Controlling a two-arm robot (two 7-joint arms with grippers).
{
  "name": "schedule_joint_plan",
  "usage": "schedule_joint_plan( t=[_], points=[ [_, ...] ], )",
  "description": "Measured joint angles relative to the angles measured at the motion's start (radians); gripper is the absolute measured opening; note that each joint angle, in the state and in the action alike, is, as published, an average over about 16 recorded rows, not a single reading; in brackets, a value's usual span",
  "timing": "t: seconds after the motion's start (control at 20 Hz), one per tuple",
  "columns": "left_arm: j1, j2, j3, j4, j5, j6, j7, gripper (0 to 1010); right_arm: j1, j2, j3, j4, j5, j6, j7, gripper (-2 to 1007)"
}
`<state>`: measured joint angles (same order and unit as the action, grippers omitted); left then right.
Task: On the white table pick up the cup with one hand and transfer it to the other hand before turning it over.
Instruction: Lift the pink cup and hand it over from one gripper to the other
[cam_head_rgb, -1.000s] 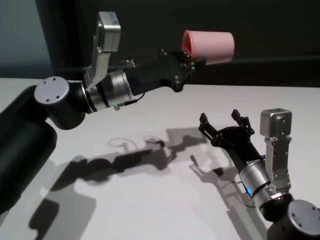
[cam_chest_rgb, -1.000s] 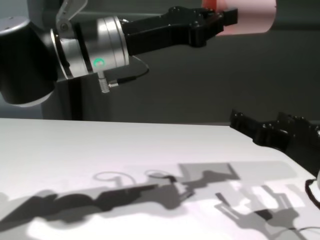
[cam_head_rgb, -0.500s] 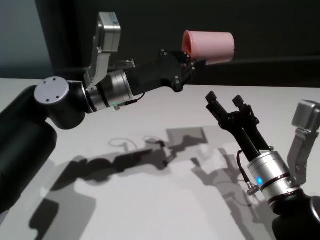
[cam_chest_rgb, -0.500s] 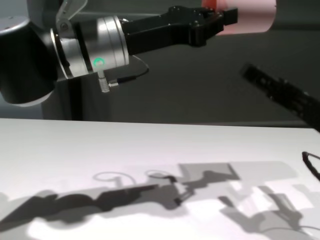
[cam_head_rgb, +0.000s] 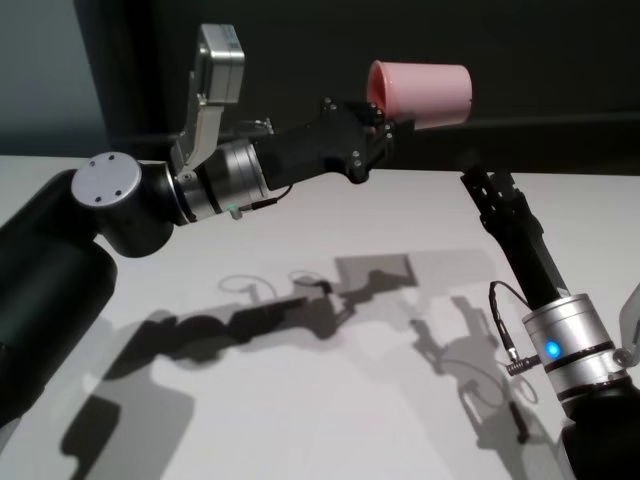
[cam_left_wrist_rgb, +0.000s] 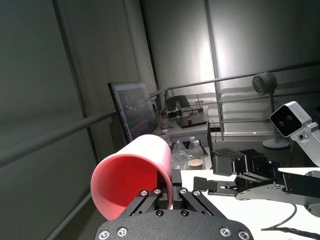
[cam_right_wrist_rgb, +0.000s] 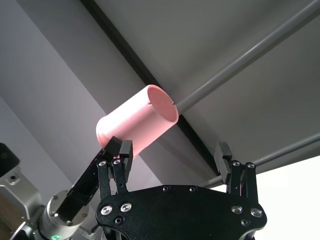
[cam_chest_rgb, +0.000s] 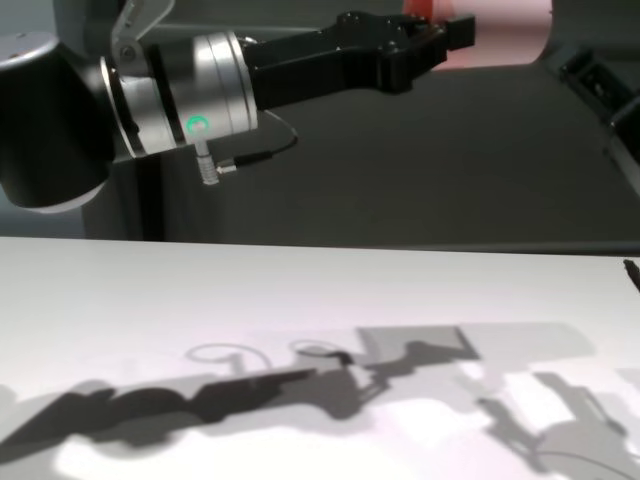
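The white surface is the largest thing before us, flat and matte, and it carries only the shadows of our arms. The cup is no longer on it: it hangs high above the surface, lying on its side, with the open mouth toward our left arm and the closed base pointing away. Our left end effector is clenched on the rim, one prong inside the mouth and one outside on the wall. Our right end effector is just below and beside the cup, its prongs spread wide and holding nothing, aimed up at the pink body. We judge the cup to be light and rather stiff, a smooth plastic tumbler, salmon-pink, slightly tapered, without handle. Such a smooth wall may slip, so we think the right end effector should take it around the middle of the body, clear of the left prongs, with a firm but not crushing grip.
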<state>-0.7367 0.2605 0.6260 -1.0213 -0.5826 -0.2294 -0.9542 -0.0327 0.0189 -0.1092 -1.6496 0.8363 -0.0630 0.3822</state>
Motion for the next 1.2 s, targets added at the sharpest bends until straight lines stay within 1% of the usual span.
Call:
schedule_joint_plan(
  t=[0.1,0.3,0.55,0.8,1.2],
  points=[
    [0.0,0.0,0.0,0.0,0.0,0.0,0.0,52,0.006,-0.003,0.007,0.01,0.05,0.008,0.028,1000],
    [0.0,0.0,0.0,0.0,0.0,0.0,0.0,52,0.022,-0.009,0.017,0.033,0.138,0.024,0.078,1000],
    [0.0,0.0,0.0,0.0,0.0,0.0,0.0,52,0.048,-0.019,0.026,0.068,0.23,0.044,0.129,1000],
    [0.0,0.0,0.0,0.0,0.0,0.0,0.0,52,0.076,-0.028,0.029,0.103,0.293,0.052,0.164,1000],
    [0.0,0.0,0.0,0.0,0.0,0.0,0.0,52,0.125,-0.038,0.021,0.164,0.355,0.055,0.207,1000]
  ],
)
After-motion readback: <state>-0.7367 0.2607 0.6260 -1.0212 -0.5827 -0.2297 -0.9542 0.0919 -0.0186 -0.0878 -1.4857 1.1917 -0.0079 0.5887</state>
